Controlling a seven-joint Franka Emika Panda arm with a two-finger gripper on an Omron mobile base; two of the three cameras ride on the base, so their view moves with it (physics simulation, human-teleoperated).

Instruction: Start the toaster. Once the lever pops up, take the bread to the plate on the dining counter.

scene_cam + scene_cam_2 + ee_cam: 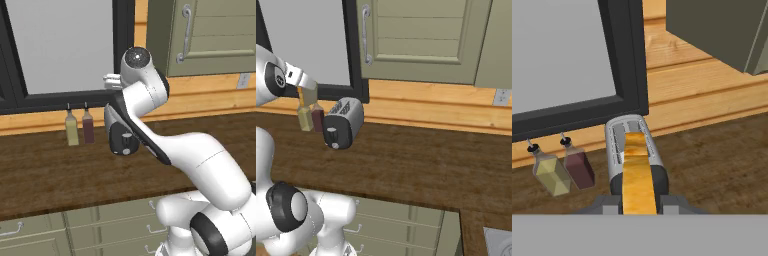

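The tool (640,202) is closed narrowly on the bread (636,175), a tan slice held edge-on between the fingertips. In the hand view the slice hangs directly over the silver toaster (632,150), in line with its right-hand slot. The toaster (343,122) stands on the dark wood surface (421,165) near the back wall, just beside two small bottles (562,167), below the black window frame (624,55).
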